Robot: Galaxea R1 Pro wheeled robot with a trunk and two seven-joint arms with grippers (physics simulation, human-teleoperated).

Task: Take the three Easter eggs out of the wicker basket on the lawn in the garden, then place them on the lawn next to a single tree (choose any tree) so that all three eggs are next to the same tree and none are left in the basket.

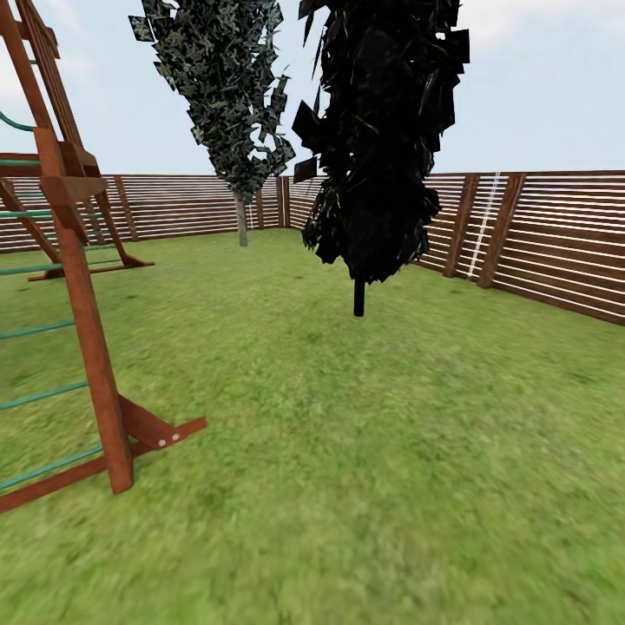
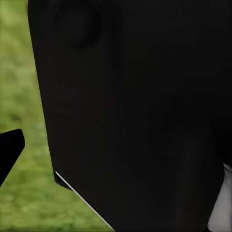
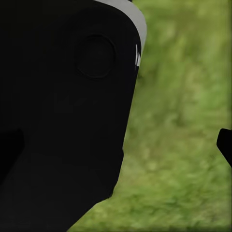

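Note:
The lawn (image 1: 373, 469) of the garden spreads out ahead as mottled green grass, up to a brown slat fence (image 1: 555, 252). The Easter eggs and the wicker basket are out of view. In the left wrist view a black part of the robot's body (image 2: 135, 111) blocks most of the picture, and one dark fingertip (image 2: 10, 147) shows at the edge over grass. The right wrist view is similar: a black body part (image 3: 63, 121) and one dark fingertip (image 3: 225, 145) over grass. The frames do not show whether either gripper is open or shut.
A wooden climbing frame (image 1: 87, 330) with green rungs stands close on the left, its foot brace reaching into the grass. A near-black narrow conifer (image 1: 382, 130) stands mid-lawn ahead. A grey-green narrow conifer (image 1: 230, 87) stands by the far fence corner. Open grass lies ahead and right.

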